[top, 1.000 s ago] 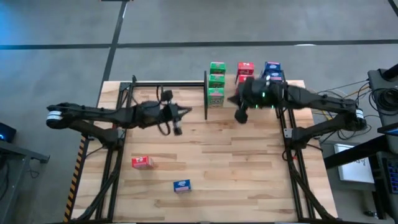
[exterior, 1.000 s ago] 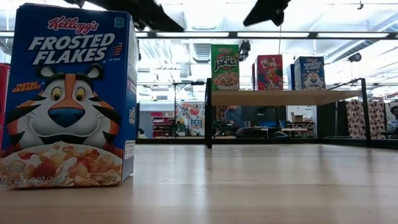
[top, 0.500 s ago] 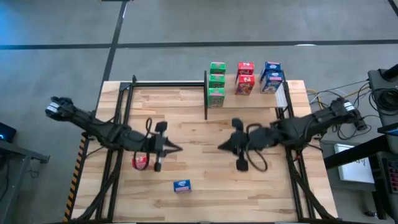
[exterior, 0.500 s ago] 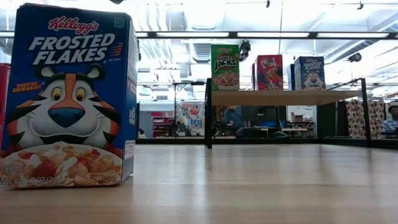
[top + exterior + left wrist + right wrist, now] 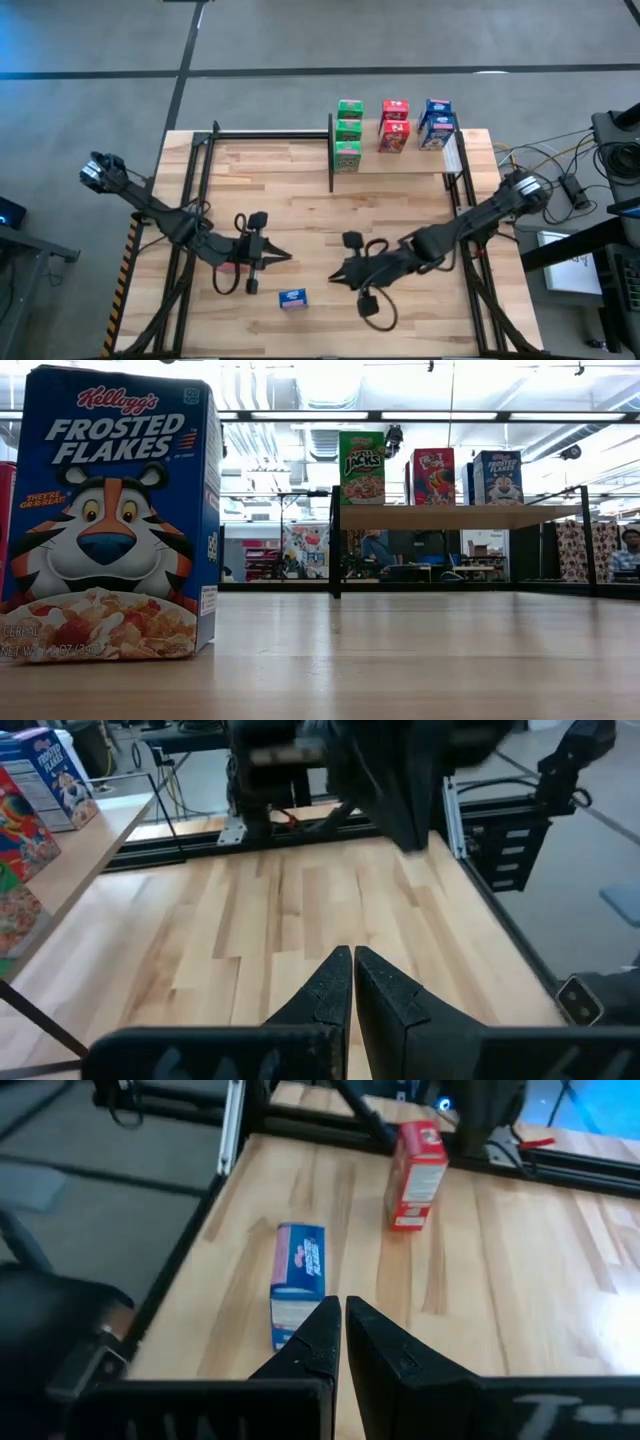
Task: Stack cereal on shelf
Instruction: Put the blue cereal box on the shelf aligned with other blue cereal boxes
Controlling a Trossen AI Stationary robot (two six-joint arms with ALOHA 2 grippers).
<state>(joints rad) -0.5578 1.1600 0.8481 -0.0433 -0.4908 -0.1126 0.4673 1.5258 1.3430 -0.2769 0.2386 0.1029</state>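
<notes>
One blue cereal box (image 5: 292, 298) lies on the tabletop near the near edge; it shows in the right wrist view (image 5: 298, 1285) and fills the low view's left (image 5: 110, 515). A red box (image 5: 415, 1172) stands on the table, mostly hidden under my left arm in the high view. Several green, red and blue boxes (image 5: 393, 125) stand on the shelf (image 5: 460, 516). My left gripper (image 5: 283, 258) is shut, just right of the red box. My right gripper (image 5: 336, 280) is shut, a short way right of the blue box (image 5: 342, 1306).
Black shelf posts (image 5: 331, 150) stand at the table's far side. Black frame rails run along the table's left and right edges (image 5: 470, 250). Bare plank tabletop (image 5: 330, 220) lies between the shelf and both grippers. A person shows far off in the room (image 5: 630, 545).
My right gripper has drawn away from the shelf and swung toward the near edge and to the left, ending close to the blue box on the table. My left gripper has moved toward the near edge, coming over the red box. No box has moved.
</notes>
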